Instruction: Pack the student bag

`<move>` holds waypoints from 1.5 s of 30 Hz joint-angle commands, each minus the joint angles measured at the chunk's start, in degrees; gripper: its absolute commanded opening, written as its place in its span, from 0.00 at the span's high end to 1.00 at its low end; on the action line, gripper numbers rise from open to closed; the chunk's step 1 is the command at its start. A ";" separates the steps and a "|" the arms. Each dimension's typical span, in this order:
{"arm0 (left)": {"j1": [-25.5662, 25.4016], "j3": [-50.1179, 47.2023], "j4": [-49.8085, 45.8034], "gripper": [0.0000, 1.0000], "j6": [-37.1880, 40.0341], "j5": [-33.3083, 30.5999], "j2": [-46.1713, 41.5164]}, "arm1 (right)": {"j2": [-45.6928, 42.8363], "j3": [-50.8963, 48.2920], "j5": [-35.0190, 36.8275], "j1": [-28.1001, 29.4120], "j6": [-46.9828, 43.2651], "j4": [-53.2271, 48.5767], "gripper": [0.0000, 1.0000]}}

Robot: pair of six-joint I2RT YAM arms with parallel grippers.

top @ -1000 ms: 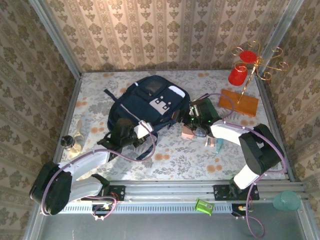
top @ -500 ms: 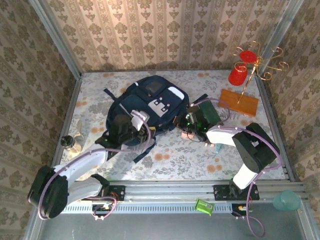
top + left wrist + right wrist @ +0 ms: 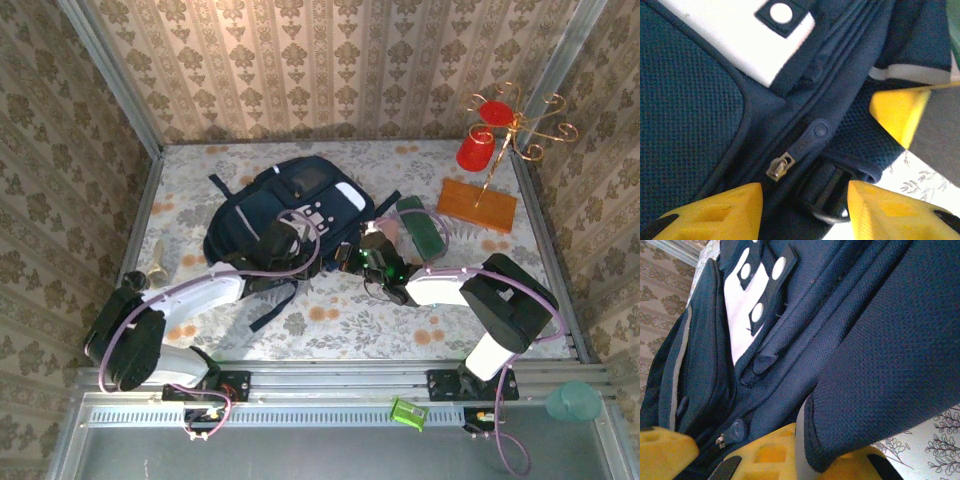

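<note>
- Toward 10 o'clock from the middle of the counter (image 3: 440,330), the student bag (image 3: 300,200) lies flat with its white studded patches facing up.
- At the bag's 6 o'clock edge sits the left end effector (image 3: 283,240). Its yellow fingers (image 3: 715,212) stand half apart on either side of the zip pull (image 3: 781,167) and grip nothing. A strap loop (image 3: 822,192) lies in the same gap.
- At the bag's 4 o'clock corner, the right end effector (image 3: 360,258) is pinched tight on a fold of navy fabric that runs down between its pads (image 3: 767,455).
- Risk: if the left fingers close from here, they may trap the strap loop or a bunch of cloth instead of the small pull, because all of these share one gap.
- Risk: the right hold is on a thin edge of cloth. A hard tug could let it slide out, or drag the whole bag across the counter, since nothing else pins it.
- Risk: the two end effectors work very close together, with a right finger (image 3: 897,112) showing at 2 o'clock in the left wrist view. A sideways move could knock them together.
- Risk: a green item (image 3: 420,228) lies near the right arm, at 3 o'clock of the bag, and a swing could shove it.
</note>
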 commanded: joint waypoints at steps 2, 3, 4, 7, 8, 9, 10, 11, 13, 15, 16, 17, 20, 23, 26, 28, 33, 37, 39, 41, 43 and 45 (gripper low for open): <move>-0.68 6.31 -4.64 0.48 0.45 -5.30 3.93 | -0.04 -2.21 1.48 0.75 -0.19 7.65 0.93; -0.81 7.23 -5.21 0.47 0.39 -5.80 4.92 | 0.40 -2.66 1.04 0.75 -0.02 9.46 0.93; -0.99 8.24 -5.62 0.46 0.29 -6.58 6.19 | 1.06 -3.22 0.44 0.83 0.21 11.67 0.93; -1.76 10.84 -7.47 0.46 0.39 -8.29 9.60 | 2.72 -3.79 -1.10 1.09 0.80 16.42 0.92; -1.95 11.77 -8.13 0.45 0.67 -8.55 10.68 | 3.18 -3.90 -1.23 1.24 0.91 17.26 0.92; -2.03 12.40 -8.70 0.45 0.64 -9.25 11.60 | 3.35 -3.90 -1.26 1.25 1.00 17.80 0.92; -2.22 12.90 -8.92 0.45 0.75 -9.99 12.50 | 3.59 -3.90 -1.15 1.44 1.09 18.08 0.92; -2.30 13.39 -9.41 0.46 0.89 -10.57 13.40 | 3.64 -3.98 -1.01 1.46 1.11 18.28 0.93; -2.39 14.01 -9.72 0.48 0.91 -11.11 14.99 | 3.66 -3.99 -1.06 1.54 1.04 18.39 0.93; -2.35 14.47 -9.45 0.49 0.98 -11.12 16.61 | 3.38 -4.07 -1.01 1.53 0.75 18.28 0.93; -2.45 14.85 -9.40 0.49 1.01 -10.87 17.58 | 3.19 -4.29 -0.93 1.62 0.68 18.41 0.93; -2.59 15.39 -9.45 0.49 1.23 -11.34 18.40 | 3.03 -4.49 -0.80 1.58 0.44 18.58 0.93; -2.92 16.83 -9.87 0.53 1.99 -11.55 20.74 | 2.50 -5.30 -0.70 1.69 0.15 20.02 0.93; -2.96 16.99 -9.98 0.60 2.33 -11.57 21.63 | 1.86 -5.53 -0.55 1.70 -0.33 19.73 0.93; -2.87 16.54 -10.29 0.66 3.05 -13.04 21.61 | 1.67 -5.81 -0.22 1.67 -0.53 19.60 0.93; -2.78 16.47 -11.13 0.72 3.77 -14.69 20.99 | 1.62 -6.16 0.12 1.72 -0.49 19.60 0.93; -1.54 15.09 -10.58 0.81 5.23 -14.77 16.65 | 0.78 -7.15 1.91 1.71 -0.38 18.59 0.94; -0.84 12.70 -8.41 0.89 5.26 -12.78 11.96 | -0.04 -7.90 3.97 1.65 -0.24 17.93 0.94; -0.38 11.83 -8.46 0.92 5.20 -12.25 10.38 | -0.20 -7.92 4.35 1.71 -0.18 17.75 0.94; -0.07 11.06 -8.73 0.95 5.21 -12.13 9.10 | -0.33 -7.95 4.57 1.77 0.05 17.76 0.94; 0.35 10.13 -8.45 0.96 5.08 -11.41 7.90 | -0.12 -7.78 4.74 1.80 0.20 17.57 0.94; 0.66 9.18 -8.02 0.97 4.81 -10.87 6.98 | -0.02 -7.62 4.83 1.73 0.35 17.58 0.94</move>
